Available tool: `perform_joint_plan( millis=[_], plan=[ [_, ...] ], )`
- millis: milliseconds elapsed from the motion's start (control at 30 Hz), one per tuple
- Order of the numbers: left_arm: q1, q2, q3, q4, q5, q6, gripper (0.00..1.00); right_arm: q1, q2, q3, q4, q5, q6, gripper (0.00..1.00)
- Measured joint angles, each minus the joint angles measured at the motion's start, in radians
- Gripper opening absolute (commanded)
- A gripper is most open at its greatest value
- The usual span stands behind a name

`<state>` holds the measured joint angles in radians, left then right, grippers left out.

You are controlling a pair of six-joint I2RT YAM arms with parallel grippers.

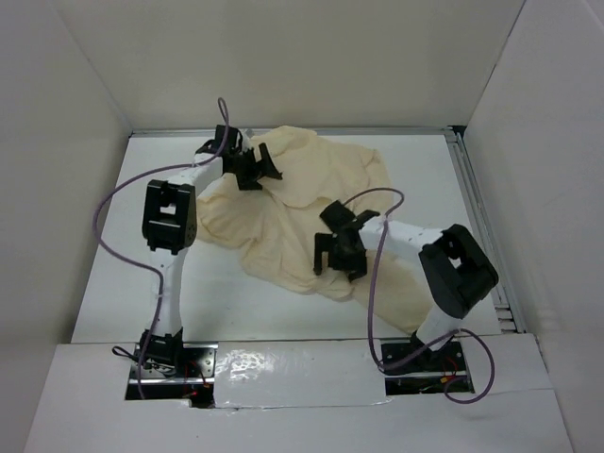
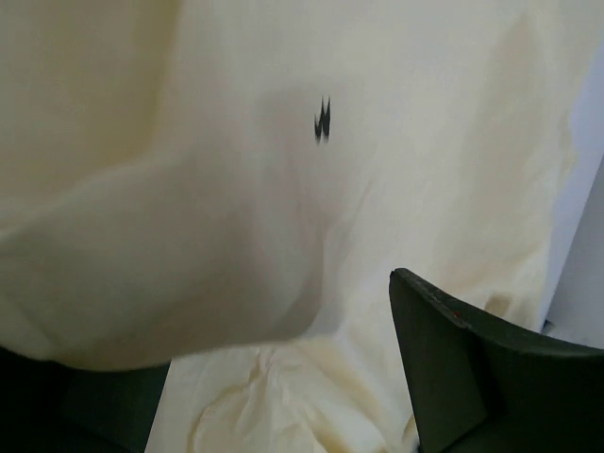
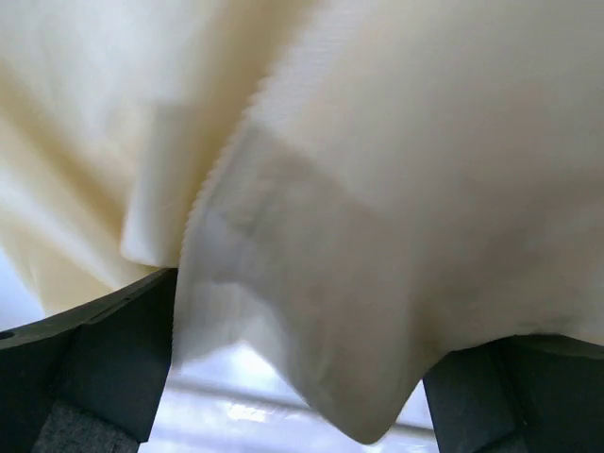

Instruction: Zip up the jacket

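The jacket [image 1: 302, 203] is a cream, crumpled heap on the white table. My left gripper [image 1: 257, 162] is at its far left top, with the jaws apart. In the left wrist view the fabric [image 2: 283, 189] fills the frame and drapes over the left finger, and the gripper [image 2: 283, 349] is open with cloth between the fingers [image 2: 472, 377]. A small black mark [image 2: 322, 121] shows on the cloth. My right gripper [image 1: 332, 250] is over the jacket's near middle. In the right wrist view it [image 3: 302, 349] is open, and a fold with a finely toothed edge [image 3: 212, 189] hangs between the fingers [image 3: 94, 368].
White walls enclose the table on three sides. A metal rail [image 1: 481, 226] runs along the right edge. Bare table [image 1: 189, 293] lies in front of the jacket. Purple cables [image 1: 113, 236] loop beside both arms.
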<state>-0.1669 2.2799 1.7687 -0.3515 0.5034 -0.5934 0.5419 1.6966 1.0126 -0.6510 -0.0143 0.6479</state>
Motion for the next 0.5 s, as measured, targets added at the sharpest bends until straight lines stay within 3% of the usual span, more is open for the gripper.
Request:
perform_joint_plan(
  millis=[133, 200, 367, 500],
  plan=[
    [-0.002, 0.285, 0.456, -0.045, 0.068, 0.024, 0.99, 0.257, -0.038, -0.045, 0.074, -0.148, 0.055, 1.0],
    [-0.01, 0.375, 0.584, -0.017, 0.145, 0.026, 0.99, 0.358, -0.02, -0.01, 0.09, -0.221, 0.047, 1.0],
    [-0.047, 0.437, 0.625, 0.109, 0.291, -0.021, 0.99, 0.475, 0.053, 0.223, 0.126, -0.36, -0.042, 1.0],
    [-0.068, 0.439, 0.629, 0.187, 0.342, -0.059, 0.99, 0.41, 0.001, 0.291, 0.168, -0.441, -0.105, 1.0]
  ],
)
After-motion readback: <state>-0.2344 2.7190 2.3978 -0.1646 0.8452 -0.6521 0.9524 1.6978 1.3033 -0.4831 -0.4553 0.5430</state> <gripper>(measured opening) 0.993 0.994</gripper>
